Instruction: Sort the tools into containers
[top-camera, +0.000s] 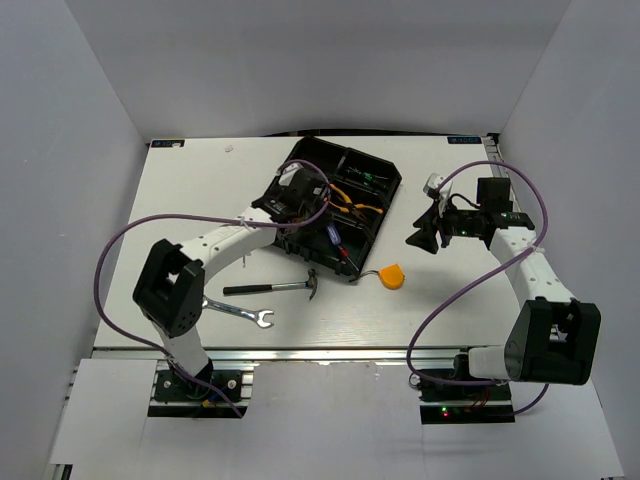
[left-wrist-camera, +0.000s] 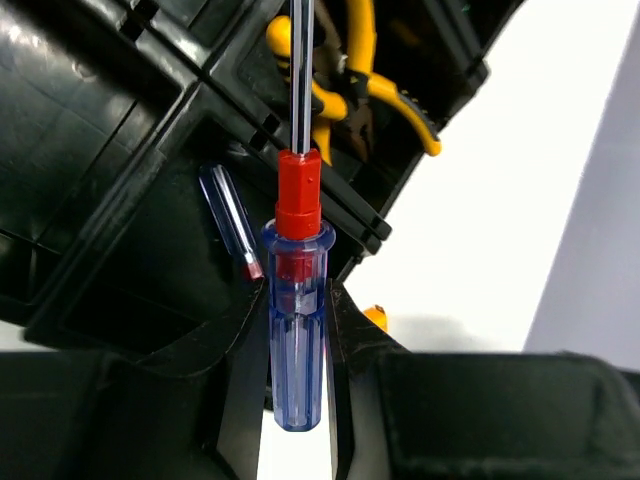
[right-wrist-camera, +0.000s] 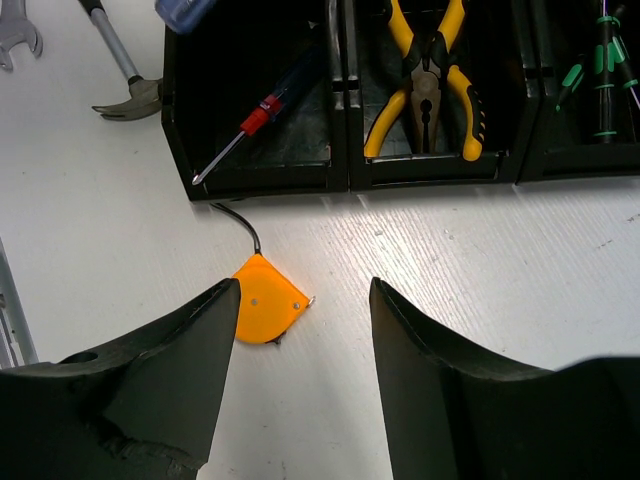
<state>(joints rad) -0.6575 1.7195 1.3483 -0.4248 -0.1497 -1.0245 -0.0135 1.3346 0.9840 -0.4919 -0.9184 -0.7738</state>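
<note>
My left gripper (top-camera: 297, 192) hangs over the black organizer tray (top-camera: 393, 180) and is shut on a blue-handled screwdriver with a red collar (left-wrist-camera: 296, 330), shaft pointing away over the dividers. A second blue-and-red screwdriver (left-wrist-camera: 230, 215) lies in the compartment below; it also shows in the right wrist view (right-wrist-camera: 252, 122). Yellow-handled pliers (right-wrist-camera: 425, 85) lie in the adjacent compartment, black-green screwdrivers (right-wrist-camera: 596, 70) in the one beyond. My right gripper (right-wrist-camera: 305, 292) is open and empty above the table, just right of the orange tape measure (right-wrist-camera: 265, 300).
The black-handled hammer (top-camera: 275, 288) and silver wrench (top-camera: 240, 312) lie on the table near the tray's front-left side. The tape measure (top-camera: 393, 276) sits just off the tray's near corner. White walls close in the table on the left, right and back.
</note>
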